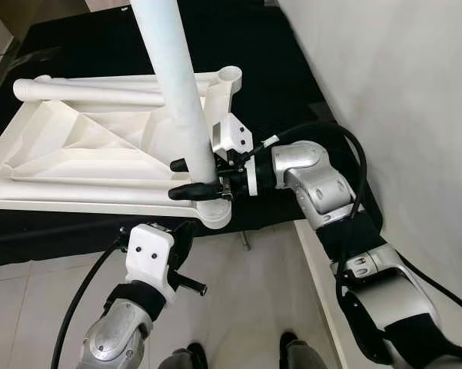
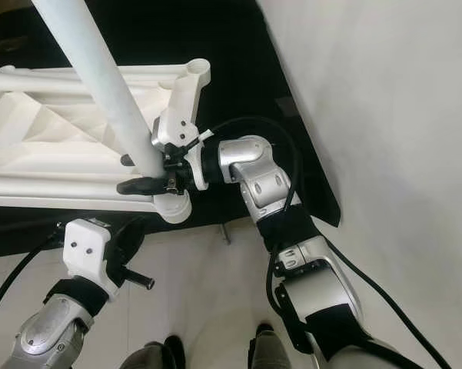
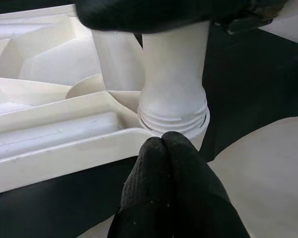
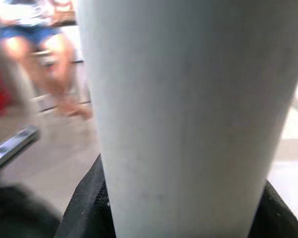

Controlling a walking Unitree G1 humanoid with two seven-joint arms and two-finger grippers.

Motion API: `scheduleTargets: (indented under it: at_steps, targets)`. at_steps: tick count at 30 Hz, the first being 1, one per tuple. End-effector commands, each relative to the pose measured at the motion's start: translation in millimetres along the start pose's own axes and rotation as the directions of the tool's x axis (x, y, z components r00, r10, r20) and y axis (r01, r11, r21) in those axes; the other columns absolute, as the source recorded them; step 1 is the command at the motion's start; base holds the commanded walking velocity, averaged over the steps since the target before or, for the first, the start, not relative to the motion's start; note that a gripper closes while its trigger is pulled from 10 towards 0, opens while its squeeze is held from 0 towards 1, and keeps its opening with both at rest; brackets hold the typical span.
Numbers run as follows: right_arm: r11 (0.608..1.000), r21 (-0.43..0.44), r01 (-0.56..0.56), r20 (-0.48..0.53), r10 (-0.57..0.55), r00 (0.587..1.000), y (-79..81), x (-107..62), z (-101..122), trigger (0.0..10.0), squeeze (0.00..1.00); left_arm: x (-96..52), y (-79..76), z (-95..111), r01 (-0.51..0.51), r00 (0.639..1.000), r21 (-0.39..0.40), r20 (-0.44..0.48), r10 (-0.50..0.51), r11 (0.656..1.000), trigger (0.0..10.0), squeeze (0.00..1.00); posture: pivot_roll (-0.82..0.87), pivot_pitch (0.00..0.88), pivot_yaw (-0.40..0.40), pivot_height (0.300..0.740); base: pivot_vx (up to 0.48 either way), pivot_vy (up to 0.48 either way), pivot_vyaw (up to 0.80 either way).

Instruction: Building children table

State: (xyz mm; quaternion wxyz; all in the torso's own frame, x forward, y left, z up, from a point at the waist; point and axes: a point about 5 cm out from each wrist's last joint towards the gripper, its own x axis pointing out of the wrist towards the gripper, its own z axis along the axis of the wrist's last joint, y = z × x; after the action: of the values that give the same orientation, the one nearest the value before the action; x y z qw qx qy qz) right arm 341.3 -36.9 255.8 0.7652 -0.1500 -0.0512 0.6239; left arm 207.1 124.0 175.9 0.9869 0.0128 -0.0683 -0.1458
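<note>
At the near corner of the upturned white table top (image 1: 84, 150), your right claw (image 1: 194, 178) has its two black fingers clamped around the lower end of the white table leg (image 1: 173, 84), one finger on each side of the tube. From the right wrist camera that leg (image 4: 188, 114) stands hard against the lens, with black finger pads showing at either side of its base. The leg stands upright in the round corner socket (image 1: 215, 211), and from the left wrist camera you can see its ridged, threaded collar (image 3: 172, 119) sitting at the socket's rim.

Your left claw (image 3: 161, 146) sits just below that corner with its fingertips pressed together, holding nothing, pointed at the socket from close by. In the head views your left arm's white wrist housing (image 1: 150, 257) hangs under the table top's near edge.

The table top lies underside up on a black-covered surface (image 1: 277, 69), its ribs and moulded channels facing you, with another socket (image 1: 229, 75) at the far corner. Pale floor tiles (image 1: 246, 300) run beneath, and a white wall (image 1: 400, 92) rises on your right. Behind the leg, the right wrist camera catches a blurred seated person (image 4: 34, 54).
</note>
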Motion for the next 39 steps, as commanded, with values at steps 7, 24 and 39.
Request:
scheduleTargets:
  at_steps: [7, 24, 39]
  targets:
    - [0.654, 0.249, 0.715, -0.353, -0.626, 0.695, 42.5, -12.9, -66, 0.0, 0.00, -3.3, 2.6, -2, -0.006, 1.000, -0.009, -0.017, 0.006, 1.000, 10.0, 0.00, 0.00, 0.305, 0.098, 0.740, 0.000, 0.000, 0.00]
    - [0.888, 0.343, 0.306, 0.016, -0.331, 0.944, 46.2, 23.9, -14, 10.0, 1.00, -3.7, 0.2, -4, -0.011, 1.000, -0.009, -0.018, 0.011, 1.000, 10.0, 0.00, 0.01, 0.274, 0.082, 0.740, 0.000, 0.000, 0.00]
    - [0.997, 0.001, -0.075, 0.018, 0.075, 0.997, 4.9, 4.3, 9, 10.0, 0.00, -4.1, -1.0, -3, -0.015, 1.000, -0.013, -0.014, 0.014, 1.000, 10.0, 0.00, 0.02, 0.290, 0.083, 0.740, 0.000, 0.000, 0.00]
